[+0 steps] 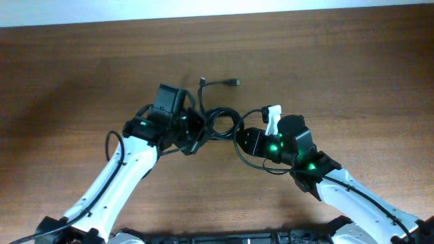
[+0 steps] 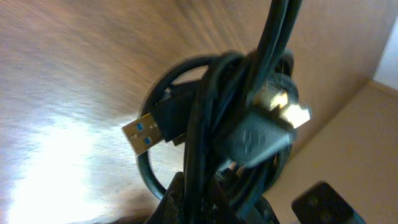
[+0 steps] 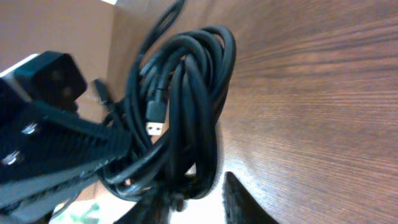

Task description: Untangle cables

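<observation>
Overhead, cables [image 1: 220,122]: bunched in a tangle over the table [image 1: 339,68], between both tools; two loose ends trailing beyond their tips
Overhead, left gripper [image 1: 192,132]: at the tangle's left edge
Overhead, right gripper [image 1: 245,139]: at the tangle's right edge
Left wrist, grip: jaws together, clamped on the cables; bundle rising from the tips; blue-tongued plug [image 2: 146,134] left, gold-tipped plug [image 2: 286,109] right
Right wrist, grip: coil just ahead of the jaws, lower loops between them; clamped or not, cannot tell; silvery plug [image 3: 155,121] within the coil

The overhead camera looked down on the brown wooden table [image 1: 81,81], while both wrist cameras closely faced the same bundle of thin black cables [image 3: 193,62].
</observation>
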